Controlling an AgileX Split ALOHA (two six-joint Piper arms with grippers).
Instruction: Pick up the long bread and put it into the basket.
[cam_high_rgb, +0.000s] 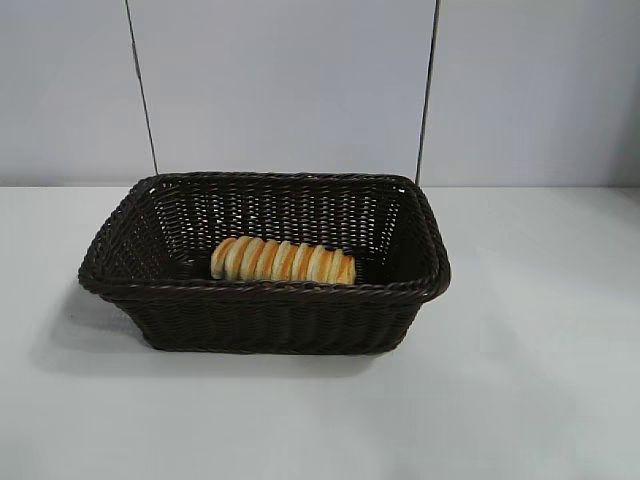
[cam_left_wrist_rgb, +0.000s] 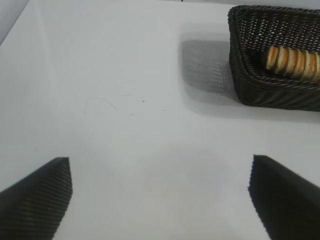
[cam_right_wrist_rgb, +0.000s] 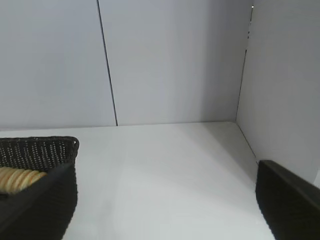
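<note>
Right, your long bread (cam_high_rgb: 283, 261) already lies inside the basket (cam_high_rgb: 262, 293), on the floor near the front wall, lengthwise along the long side, ridges crosswise. Nothing is touching it.

Left gripper (cam_left_wrist_rgb: 160, 192): fingers spread wide, nothing between them, only bare white table (cam_left_wrist_rgb: 125, 100) under and ahead. One dark textured fingertip (cam_left_wrist_rgb: 37, 197) sits at each lower corner of the left wrist view. The bread is well apart from them, farther off and to one side, inside the basket's near corner (cam_left_wrist_rgb: 270, 80).

Right gripper (cam_right_wrist_rgb: 150, 200): fingers also wide apart and empty. One fingertip (cam_right_wrist_rgb: 287, 197) shows at the edge of the right wrist view; the other overlaps the basket wall in that view, so you can't separate the two cleanly there. The loaf's end (cam_right_wrist_rgb: 20, 179) peeks over the rim just beyond, not between the fingers.

View differences:
- Exterior view gives you the full basket and the whole loaf, but neither gripper.
- Left wrist view adds the basket's shadow on the table and faint scuff marks on the surface.
- Right wrist view shows only one basket corner and a sliver of bread, plus the grey back panels (cam_right_wrist_rgb: 170, 60) with a vertical seam and the side wall meeting the table's far edge.
</note>
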